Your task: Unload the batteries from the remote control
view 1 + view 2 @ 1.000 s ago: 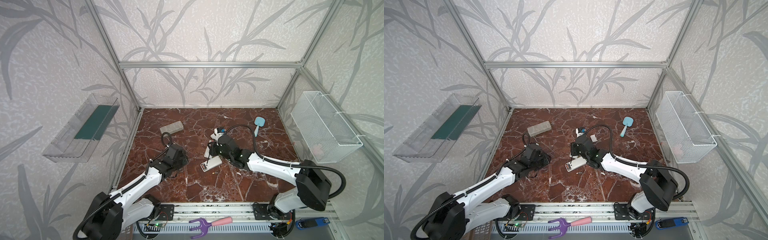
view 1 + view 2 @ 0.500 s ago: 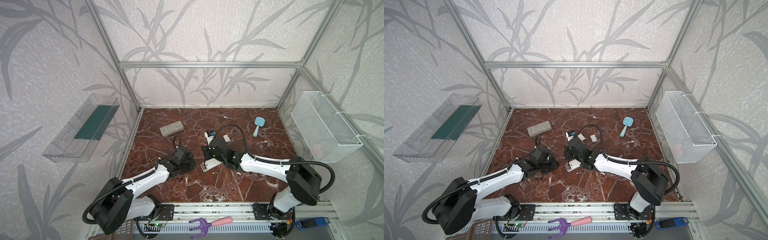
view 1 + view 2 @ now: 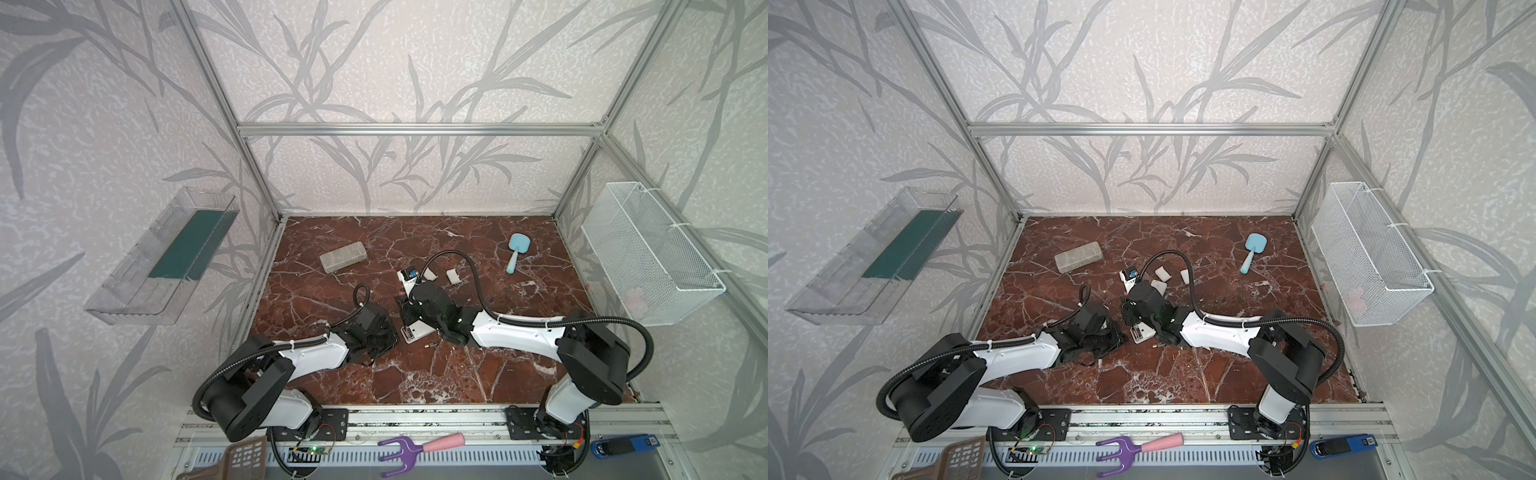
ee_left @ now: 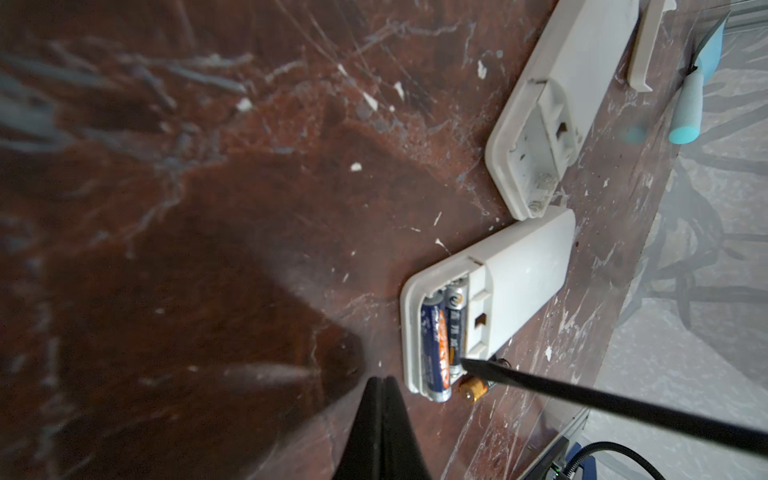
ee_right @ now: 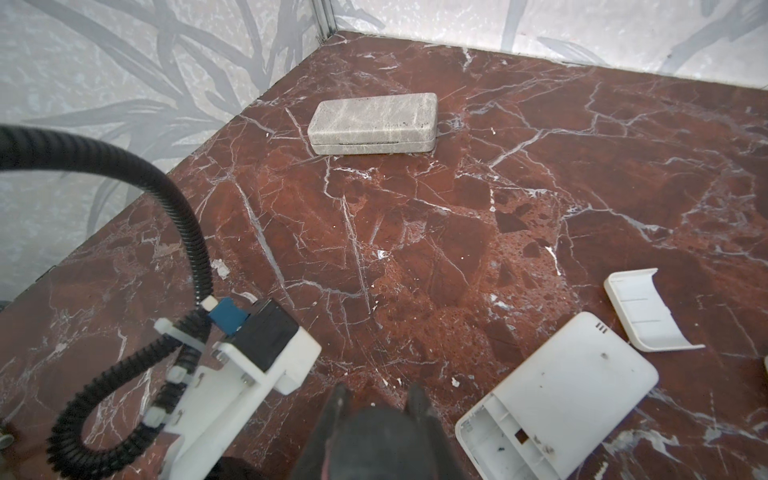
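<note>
Near the centre of the red-brown veined marble floor (image 3: 457,374) lies the white plastic remote control (image 4: 519,270), back face up, with its battery bay uncovered at one end. Two cylindrical batteries (image 4: 436,340) sit side by side in that bay: one blue and orange, one black. A third battery (image 4: 473,388), gold-tipped, lies on the marble just beside the bay's edge.

Left gripper (image 4: 379,384): fingers pressed together, holding nothing, tips just off the remote's corner.

Right gripper (image 5: 378,397): fingers narrowly apart, closed on a dark, reddish body that is blurred at close range — the handle of the black-shafted screwdriver (image 4: 602,405). The screwdriver's tip touches the black battery's end at the bay rim.

A second white remote shell (image 5: 573,374) with an empty bay lies end to end with the first, almost touching it. A curved white cover (image 5: 648,316) rests just beside that shell.

A grey marbled rectangular case (image 3: 343,257) sits toward the left rear, and a pale blue paddle-shaped tool (image 3: 515,249) toward the right rear. Both are well apart from the grippers. Bare marble runs along the back wall and across the front strip ahead of the arm bases.
</note>
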### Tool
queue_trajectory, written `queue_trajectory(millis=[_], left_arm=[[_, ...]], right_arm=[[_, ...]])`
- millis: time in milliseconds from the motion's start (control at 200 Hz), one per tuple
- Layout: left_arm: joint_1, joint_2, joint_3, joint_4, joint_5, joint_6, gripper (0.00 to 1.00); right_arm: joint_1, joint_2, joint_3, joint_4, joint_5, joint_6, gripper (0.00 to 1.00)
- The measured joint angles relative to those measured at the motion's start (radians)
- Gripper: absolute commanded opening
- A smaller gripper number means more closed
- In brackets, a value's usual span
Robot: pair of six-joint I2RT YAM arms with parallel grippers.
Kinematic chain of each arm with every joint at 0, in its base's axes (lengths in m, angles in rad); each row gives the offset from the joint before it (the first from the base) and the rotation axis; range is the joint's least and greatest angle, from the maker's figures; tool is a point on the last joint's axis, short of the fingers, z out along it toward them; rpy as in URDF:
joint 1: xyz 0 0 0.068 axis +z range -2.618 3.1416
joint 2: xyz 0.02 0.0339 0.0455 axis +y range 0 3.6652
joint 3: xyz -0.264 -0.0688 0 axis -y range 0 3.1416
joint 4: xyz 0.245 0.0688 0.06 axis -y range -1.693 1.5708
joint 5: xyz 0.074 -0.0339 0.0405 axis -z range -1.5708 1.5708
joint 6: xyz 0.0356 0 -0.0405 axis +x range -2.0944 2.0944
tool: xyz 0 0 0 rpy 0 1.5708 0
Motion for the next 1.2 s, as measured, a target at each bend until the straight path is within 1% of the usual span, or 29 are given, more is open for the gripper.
queue_trajectory(millis=[245, 485, 965, 1200], left_arm=[[-0.005, 0.035, 0.000, 0.051, 0.011, -0.018, 0.05], [-0.008, 0.066, 0.000, 0.084, 0.013, -0.024, 0.05], [-0.008, 0.122, 0.004, 0.176, 0.032, -0.042, 0.05], [-0.008, 0.125, 0.005, 0.180, 0.034, -0.042, 0.05]], right_arm=[[0.007, 0.000, -0.008, 0.011, 0.026, -0.051, 0.00], [0.007, 0.000, -0.023, 0.011, 0.034, -0.068, 0.00], [0.007, 0.000, -0.063, 0.039, 0.024, -0.058, 0.00], [0.007, 0.000, -0.071, 0.037, 0.023, -0.046, 0.00]])
